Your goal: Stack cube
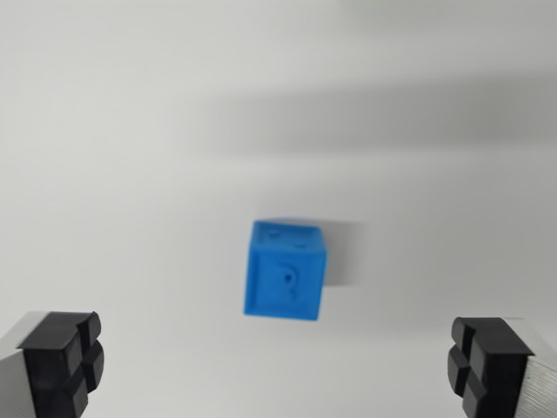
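One blue cube point(285, 272) is showing in the wrist view, and I am taking it as the landmark for everything else noted. It is sitting on a pale, plain surface point(130, 192), slightly turned so that its top face and one side face are both showing, the side face bearing a faint embossed mark that is too blurred for me to read. A soft shadow is lying just beside the cube on the wrist view's right, touching its edge. A broader grey band of shadow point(383, 122) is stretching across the surface well above the cube in the picture. My gripper point(274, 361) is standing spread wide, gripping nothing: one black finger pad point(63, 361) is sitting below the cube and well off to the wrist view's left, the other point(487, 361) below it and well off to the wrist view's right, each backed by a silver-grey finger body at the picture's lower corner. Both pads are standing apart from the cube, neither one touching it, and the cube is lying between their lines but farther up the picture. Whether I am hanging high or close over the cube I cannot tell.
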Motion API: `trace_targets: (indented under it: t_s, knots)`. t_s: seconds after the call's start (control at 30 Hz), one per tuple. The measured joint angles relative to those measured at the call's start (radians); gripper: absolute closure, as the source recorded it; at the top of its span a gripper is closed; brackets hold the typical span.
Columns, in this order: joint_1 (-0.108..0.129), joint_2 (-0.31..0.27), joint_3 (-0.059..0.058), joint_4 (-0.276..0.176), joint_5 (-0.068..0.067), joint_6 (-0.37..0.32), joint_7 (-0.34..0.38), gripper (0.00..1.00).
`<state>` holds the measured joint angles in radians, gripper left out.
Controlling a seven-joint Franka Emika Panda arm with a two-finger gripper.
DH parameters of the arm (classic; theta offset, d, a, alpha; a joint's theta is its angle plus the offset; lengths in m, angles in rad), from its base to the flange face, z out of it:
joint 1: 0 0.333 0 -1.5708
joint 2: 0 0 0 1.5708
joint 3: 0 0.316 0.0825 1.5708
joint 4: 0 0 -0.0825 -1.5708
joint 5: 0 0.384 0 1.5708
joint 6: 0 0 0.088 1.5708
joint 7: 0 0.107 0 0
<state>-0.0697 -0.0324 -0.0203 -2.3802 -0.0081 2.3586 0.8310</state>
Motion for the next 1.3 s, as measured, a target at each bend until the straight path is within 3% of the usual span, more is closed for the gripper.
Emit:
trace_targets:
  t_s: [0.9,1.3]
  knots:
    - [-0.002,0.028,-0.003,-0.265,0.004,0.278,0.019,0.00]
    - [-0.002,0.173,-0.004,-0.271,0.012,0.424,0.018,0.00]
